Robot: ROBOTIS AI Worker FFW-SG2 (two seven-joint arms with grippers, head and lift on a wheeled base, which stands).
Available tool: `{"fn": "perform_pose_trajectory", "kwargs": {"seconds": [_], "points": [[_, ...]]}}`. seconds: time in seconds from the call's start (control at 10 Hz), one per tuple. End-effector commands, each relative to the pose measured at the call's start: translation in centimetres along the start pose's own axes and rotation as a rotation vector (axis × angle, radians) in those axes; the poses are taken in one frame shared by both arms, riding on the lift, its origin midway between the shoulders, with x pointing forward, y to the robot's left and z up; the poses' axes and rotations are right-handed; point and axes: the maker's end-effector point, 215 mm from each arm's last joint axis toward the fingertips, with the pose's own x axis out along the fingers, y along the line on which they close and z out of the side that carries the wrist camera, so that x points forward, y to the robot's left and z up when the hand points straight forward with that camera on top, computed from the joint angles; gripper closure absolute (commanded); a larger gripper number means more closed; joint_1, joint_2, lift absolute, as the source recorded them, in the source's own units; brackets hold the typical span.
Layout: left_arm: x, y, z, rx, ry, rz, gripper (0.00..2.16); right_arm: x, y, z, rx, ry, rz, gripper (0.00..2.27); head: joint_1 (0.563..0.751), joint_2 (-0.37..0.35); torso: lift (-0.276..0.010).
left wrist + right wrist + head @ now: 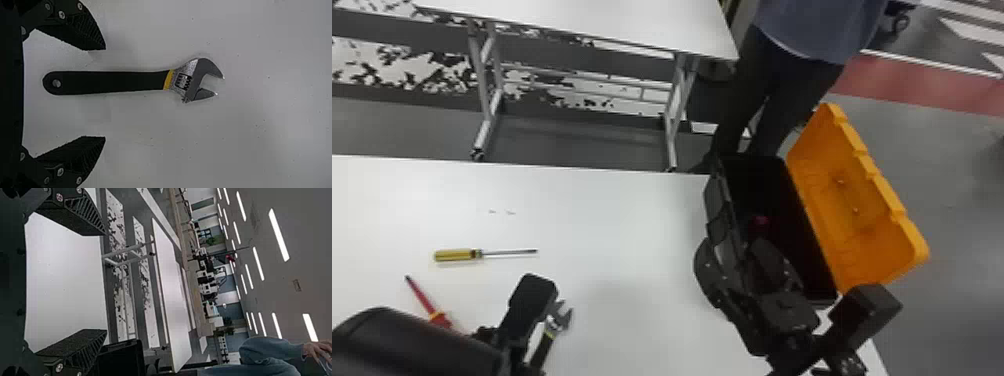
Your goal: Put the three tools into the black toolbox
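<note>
my left claw (529,302) spread over the wrench (558,322), three tools on the white table (632,230)

in the head view, my left claw is just above the wrench and covers part of it. near it, the red screwdriver (422,297) lies on the table, partly hidden by my left arm; farther off lies the yellow-handled screwdriver (457,255). the black toolbox (724,192) stands at the table's right end, its orange lid (852,200) open, something red (758,223) inside. my right claw (734,257) is at the box's near end.

in the left wrist view, my left claw (105,93) is released, holding nothing: the wrench's dark handle lies between the fingers, touching neither.

in the right wrist view, my right claw (106,282) is released too, its fingers wide apart, nothing gripped.
</note>
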Motion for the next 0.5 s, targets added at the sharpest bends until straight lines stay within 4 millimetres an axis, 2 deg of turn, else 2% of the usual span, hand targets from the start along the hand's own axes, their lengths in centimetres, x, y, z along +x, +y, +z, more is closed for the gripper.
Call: {"fn": "perform_pose_trajectory", "kwargs": {"seconds": [0.0,0.4], "points": [[0.07,-0.10,-0.10,0.000,0.004,-0.002,0.25,-0.13,-0.06,0.05,0.001,-0.001,0.000,0.12,0.695,-0.266,-0.051],[0.06,-0.05,-0.06,-0.002,0.003,-0.002,0.27,-0.26,-0.13,0.30,0.009,-0.011,0.002,0.12,0.695,-0.273,-0.051]]}}
